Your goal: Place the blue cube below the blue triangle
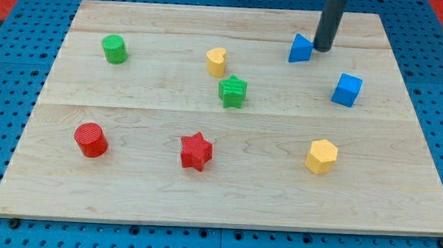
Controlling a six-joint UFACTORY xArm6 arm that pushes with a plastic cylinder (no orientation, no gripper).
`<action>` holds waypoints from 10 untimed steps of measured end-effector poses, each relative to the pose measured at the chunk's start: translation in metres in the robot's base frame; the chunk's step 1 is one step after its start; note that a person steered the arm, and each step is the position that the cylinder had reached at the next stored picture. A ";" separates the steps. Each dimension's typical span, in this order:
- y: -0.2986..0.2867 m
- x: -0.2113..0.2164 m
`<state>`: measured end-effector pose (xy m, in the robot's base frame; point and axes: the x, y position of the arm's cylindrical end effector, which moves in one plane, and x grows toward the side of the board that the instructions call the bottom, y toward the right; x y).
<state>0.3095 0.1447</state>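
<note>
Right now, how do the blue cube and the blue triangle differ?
Shape: the blue cube is boxy, the blue triangle wedge-shaped. Position: the triangle lies nearer the view's top, the cube lower and further right. Contact: my tip sits right beside the triangle's right edge, while the cube stands apart. Both are blue and rest on the wooden board.

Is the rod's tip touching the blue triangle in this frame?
Cannot tell. In the camera view my tip sits right at the blue triangle's right edge, with no clear gap or contact. The blue cube sits clearly apart.
</note>
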 end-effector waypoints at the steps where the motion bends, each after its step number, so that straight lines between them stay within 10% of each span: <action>1: -0.040 0.007; 3: 0.091 -0.020; 4: 0.170 0.033; 7: -0.030 0.103; 10: 0.018 0.076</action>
<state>0.3859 0.1623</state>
